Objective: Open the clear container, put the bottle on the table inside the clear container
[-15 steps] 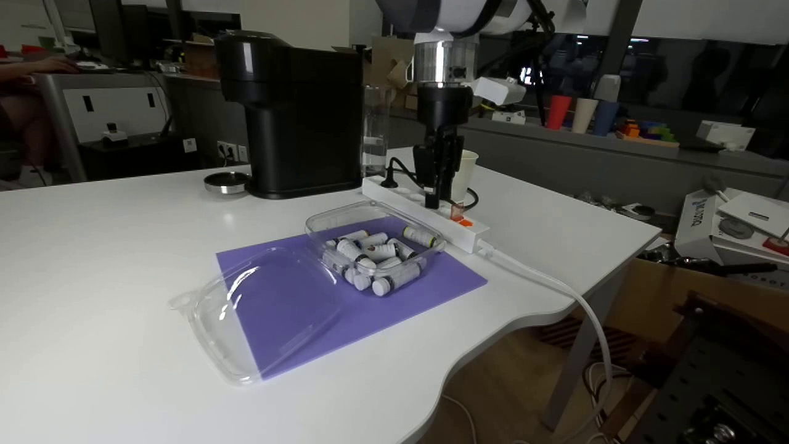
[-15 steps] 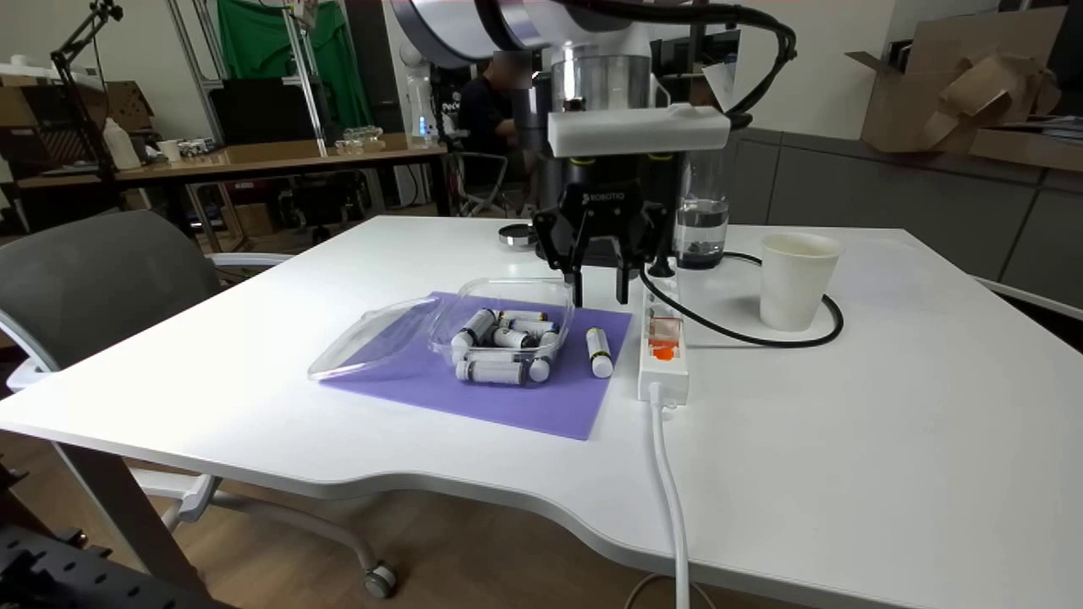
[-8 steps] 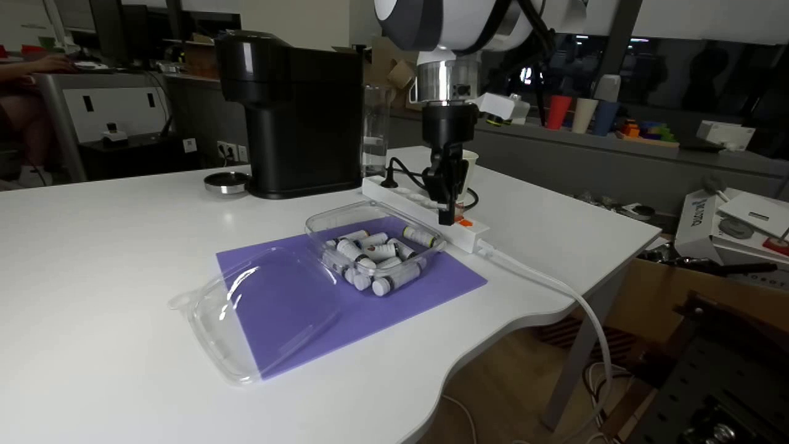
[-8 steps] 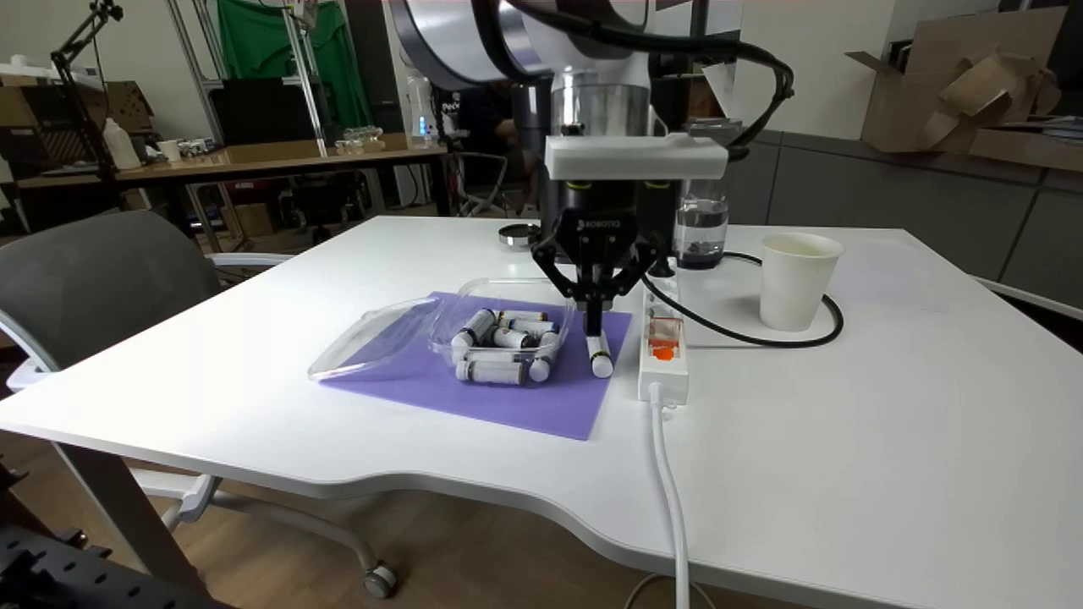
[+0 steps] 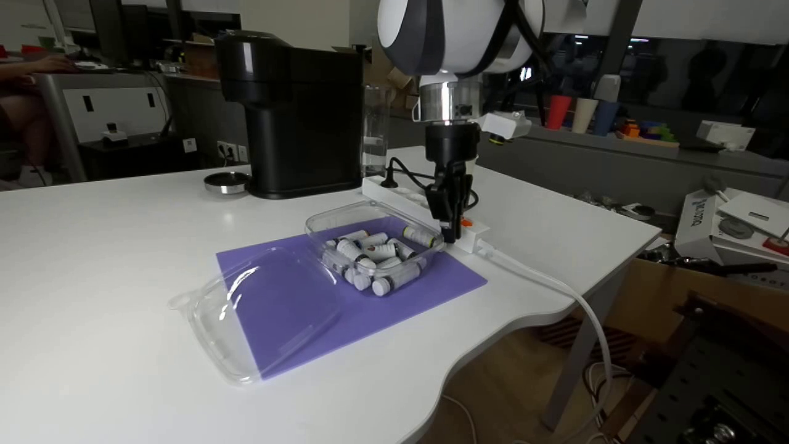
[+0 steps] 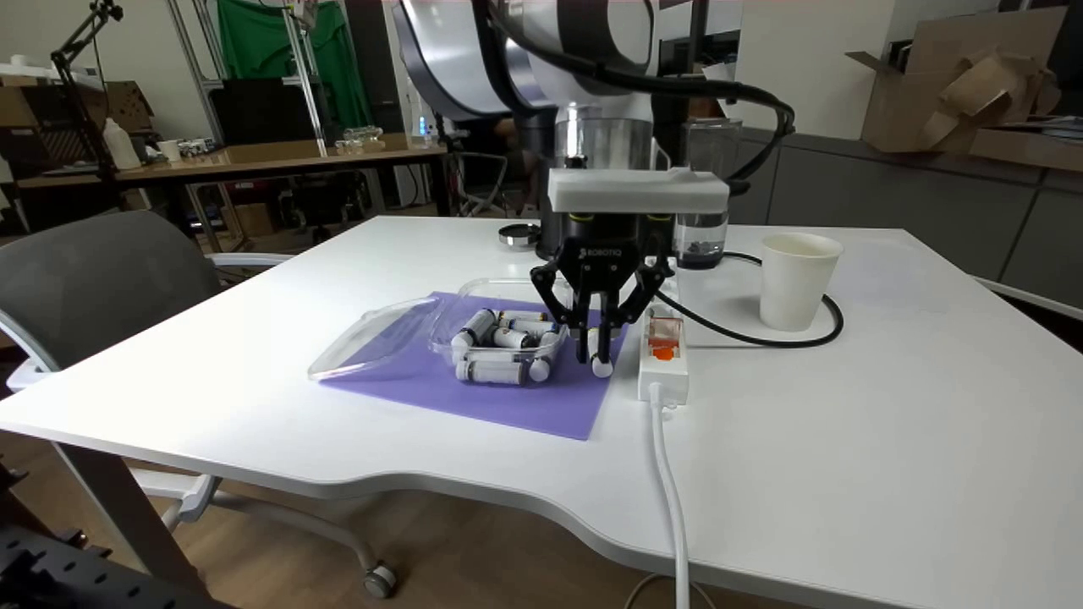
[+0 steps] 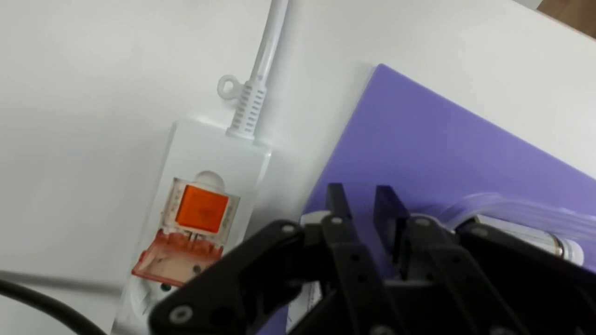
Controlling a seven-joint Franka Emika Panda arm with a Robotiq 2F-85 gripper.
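The clear container (image 6: 508,284) stands on the purple mat with its top open and several small white bottles inside. Its clear lid (image 5: 265,308) lies apart, partly on the mat and partly on the white table (image 6: 254,397). A loose white bottle (image 6: 601,370) lies on the mat between container and power strip. My gripper (image 6: 594,357) points down over this bottle and hides much of it. The fingers are part open. In the wrist view the bottle (image 7: 298,309) shows under one finger, with only purple mat between the fingertips (image 7: 360,190). Whether the fingers touch the bottle I cannot tell.
A white power strip (image 7: 219,158) with an orange switch lies right beside the gripper. A paper cup (image 6: 795,283) and a black cable stand beyond it. A black coffee machine (image 5: 302,117) and a glass cylinder (image 5: 374,154) stand behind.
My gripper has moved down to the loose bottle. Its fingers were wide open, then together, and now stand a little apart. The container, lid and bottles have not visibly moved.
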